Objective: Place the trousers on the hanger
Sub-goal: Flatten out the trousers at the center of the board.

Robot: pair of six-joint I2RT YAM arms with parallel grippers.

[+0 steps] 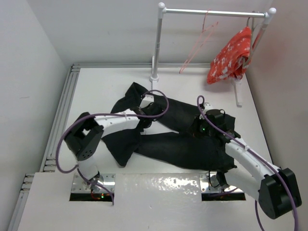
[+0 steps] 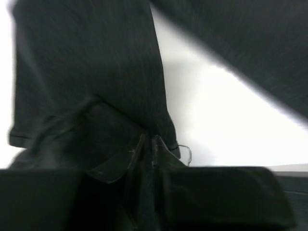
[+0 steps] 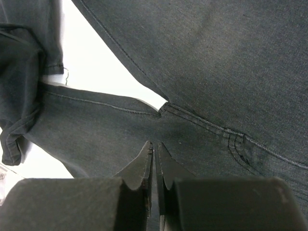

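Note:
The black trousers (image 1: pixel 178 139) lie spread on the white table with the legs pointing left. The pale pink hanger (image 1: pixel 198 45) hangs on the white rail at the back, apart from both arms. My left gripper (image 1: pixel 144 114) is low over the upper leg near its hem. In the left wrist view its fingertips (image 2: pixel 142 143) are slightly apart over the dark cloth (image 2: pixel 96 72), with nothing pinched between them yet. My right gripper (image 1: pixel 202 127) is over the crotch seam. In the right wrist view it (image 3: pixel 154 147) is shut, its tips just above the flat fabric (image 3: pixel 216 72), holding nothing.
A white tubular rail stand (image 1: pixel 156 43) stands at the back of the table. A red-and-white patterned cloth (image 1: pixel 231 57) hangs at its right end. Walls close in on the left and right. A metal track (image 1: pixel 62 110) runs along the left edge.

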